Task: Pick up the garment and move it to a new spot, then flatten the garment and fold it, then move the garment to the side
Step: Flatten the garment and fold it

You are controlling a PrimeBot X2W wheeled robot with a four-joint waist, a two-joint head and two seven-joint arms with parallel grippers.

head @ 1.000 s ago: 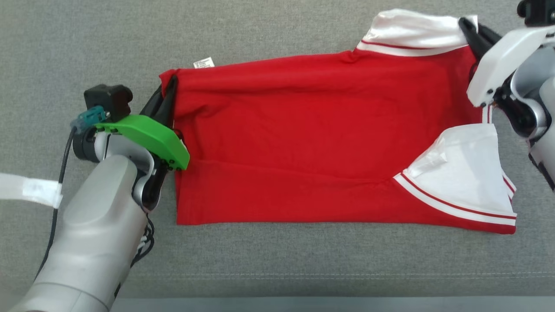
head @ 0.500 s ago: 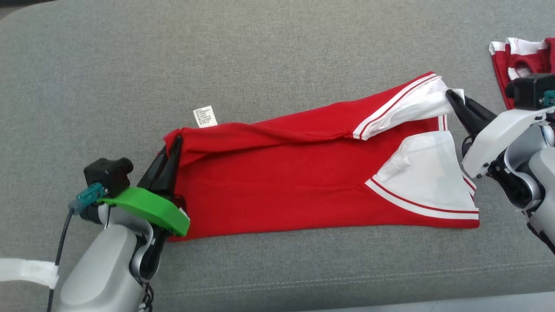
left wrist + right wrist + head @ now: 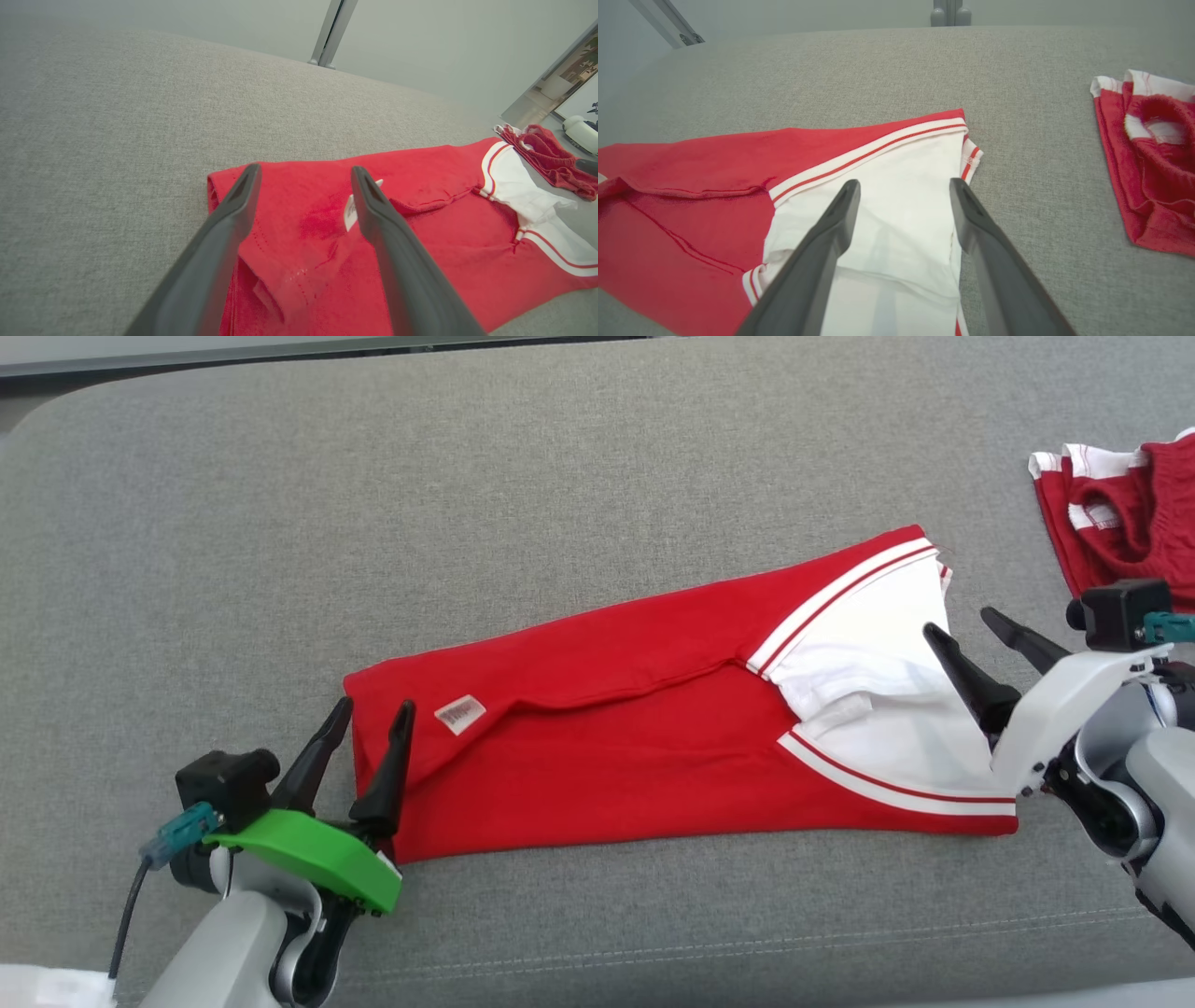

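Note:
The garment (image 3: 597, 747) is a red shirt with white, red-striped sleeves, folded lengthwise into a long band on the grey cushion; a small white label shows near its left end. My left gripper (image 3: 373, 714) stands open over that left end, nothing between its fingers. Over the white sleeve end hovers my right gripper (image 3: 960, 623), open and holding nothing. The left wrist view has the garment (image 3: 420, 224) under my open left gripper (image 3: 303, 172). Seen from the right wrist, the white sleeve (image 3: 896, 210) lies below my open right gripper (image 3: 903, 184).
A second red and white piece of clothing (image 3: 1120, 518) lies crumpled at the far right of the grey cushion (image 3: 467, 504). Its back edge runs along the top of the head view, a seam along the front edge.
Both grippers have opened and let go of the garment. Its far half now lies folded over the near half. The head camera has tilted, so the whole picture has shifted.

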